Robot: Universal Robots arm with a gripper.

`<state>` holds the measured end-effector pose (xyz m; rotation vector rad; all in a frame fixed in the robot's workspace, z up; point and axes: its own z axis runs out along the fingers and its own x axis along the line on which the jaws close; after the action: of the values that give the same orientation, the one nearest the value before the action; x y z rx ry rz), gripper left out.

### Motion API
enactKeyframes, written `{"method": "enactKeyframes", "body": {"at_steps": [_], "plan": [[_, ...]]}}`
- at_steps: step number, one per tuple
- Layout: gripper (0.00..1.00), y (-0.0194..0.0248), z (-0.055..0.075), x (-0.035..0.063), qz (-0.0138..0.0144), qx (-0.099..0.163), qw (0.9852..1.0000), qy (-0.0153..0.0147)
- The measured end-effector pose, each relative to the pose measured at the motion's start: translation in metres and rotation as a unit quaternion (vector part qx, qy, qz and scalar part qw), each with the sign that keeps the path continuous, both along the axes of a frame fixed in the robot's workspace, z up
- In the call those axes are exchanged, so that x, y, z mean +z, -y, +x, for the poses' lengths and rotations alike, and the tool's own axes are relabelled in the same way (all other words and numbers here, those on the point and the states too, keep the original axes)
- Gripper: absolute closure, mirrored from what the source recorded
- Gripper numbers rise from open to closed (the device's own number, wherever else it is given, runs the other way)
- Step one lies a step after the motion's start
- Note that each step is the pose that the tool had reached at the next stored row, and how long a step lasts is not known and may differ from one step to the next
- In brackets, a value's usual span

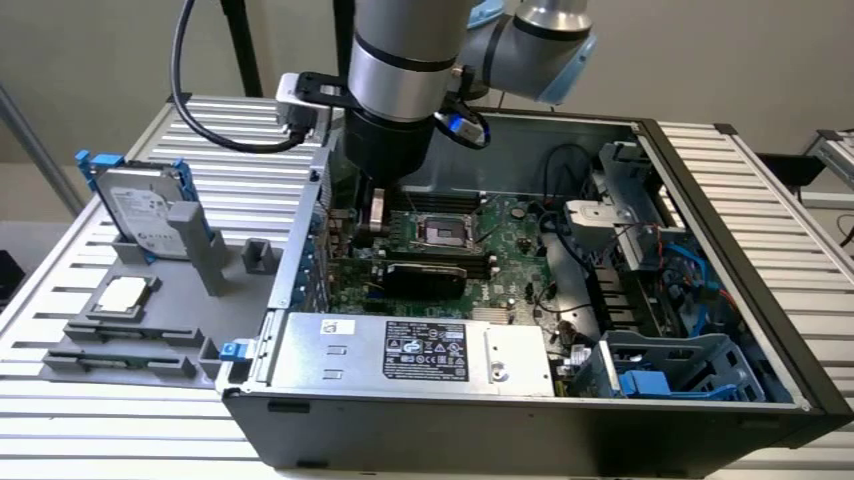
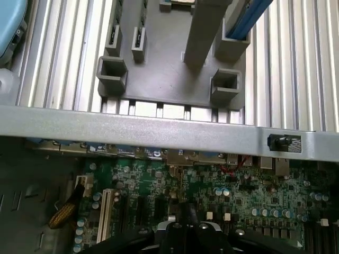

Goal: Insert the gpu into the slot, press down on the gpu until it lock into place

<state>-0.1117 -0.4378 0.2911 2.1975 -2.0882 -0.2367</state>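
Hovering — tool (image 1: pixel 378 208) above motherboard

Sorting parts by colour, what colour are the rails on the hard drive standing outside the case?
Blue rails, clearest in the exterior view.

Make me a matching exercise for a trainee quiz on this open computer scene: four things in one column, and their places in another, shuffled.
Things:
1. hard drive
2. processor socket
3. silver box with a label
4. gripper

Places:
A. in the middle of the green board
B. along the case's near edge in the exterior view
C. standing in the grey rack outside the case
D. lowered into the case, beside the socket on the exterior view's left

Pairs: 1-C, 2-A, 3-B, 4-D
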Motion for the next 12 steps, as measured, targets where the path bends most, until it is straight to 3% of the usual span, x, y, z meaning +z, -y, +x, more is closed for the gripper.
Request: {"method": "enactKeyframes", "body": {"at_steps": [4,12], "plan": [[0.89,0.0,-0.0021,0.0,-0.0008,0.001,0.9998,-0.0203],[0.89,0.0,-0.0027,-0.0002,-0.0081,0.005,0.9986,-0.0516]]}}
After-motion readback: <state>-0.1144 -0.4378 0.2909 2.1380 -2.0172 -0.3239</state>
